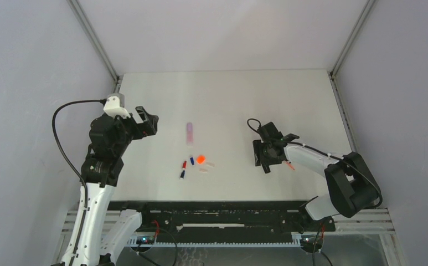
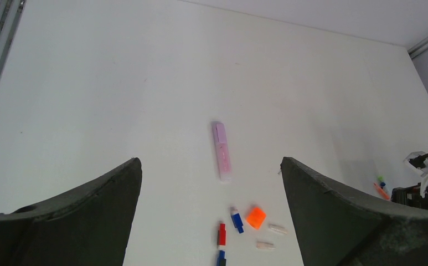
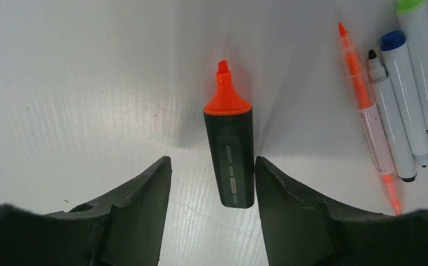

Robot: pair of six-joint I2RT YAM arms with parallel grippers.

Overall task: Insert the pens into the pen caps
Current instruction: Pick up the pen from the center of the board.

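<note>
My left tool [image 1: 145, 121] hangs raised over the left part of the table [image 1: 228, 94], jaws wide and holding nothing; in its wrist view the left tool [image 2: 209, 162] frames the lilac-pink highlighter [image 2: 221, 151], which lies well ahead of it with its long axis running away from me.

Just nearer than that is the loose cluster of caps: a red cap [image 2: 221, 235], a blue cap [image 2: 237, 219], the orange cap [image 2: 256, 216] and two pale caps [image 2: 277, 228]. From above, the orange cap [image 1: 201, 159] sits between the two arms.

Further right, my right tool [image 1: 264, 152] is low over the table. Its wrist view shows the right tool [image 3: 211, 160] parted narrowly and straddling the black highlighter [image 3: 231, 160]. There is a clear gap on one side, and the other finger is almost against the barrel. The barrel runs straight out along the tool's line, orange tip pointing away, so the jaws would close across its width. I judge the right arm is the one to take it.

Rightmost, thin pens [image 3: 391, 122] lie side by side, just beside the right tool.
</note>
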